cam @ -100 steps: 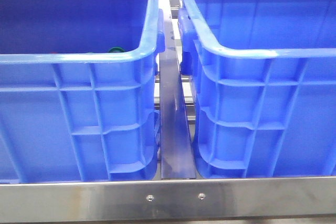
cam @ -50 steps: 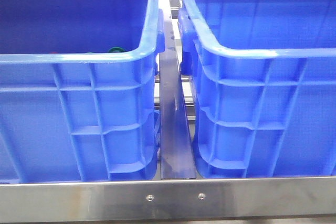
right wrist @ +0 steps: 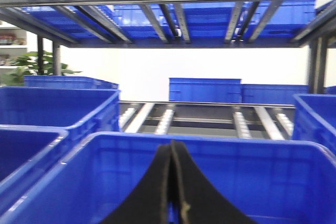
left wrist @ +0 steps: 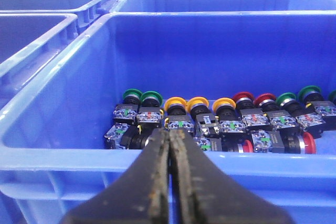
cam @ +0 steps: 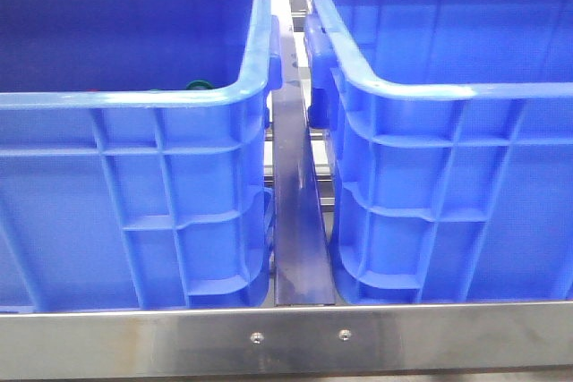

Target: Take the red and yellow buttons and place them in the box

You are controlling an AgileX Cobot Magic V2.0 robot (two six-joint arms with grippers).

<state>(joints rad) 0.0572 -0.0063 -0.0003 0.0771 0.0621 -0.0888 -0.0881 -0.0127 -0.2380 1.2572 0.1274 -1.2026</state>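
Blue crate wall (left wrist: 63,156) fronts closed left claw (left wrist: 170,140); green buttons (left wrist: 140,97) behind.

You see two big blue crates (cam: 134,176) up front. Through the left wrist camera you count three yellow buttons (left wrist: 200,104), four red buttons (left wrist: 242,97), and at least four green buttons (left wrist: 131,95), one more possibly cut off at 3 o'clock.
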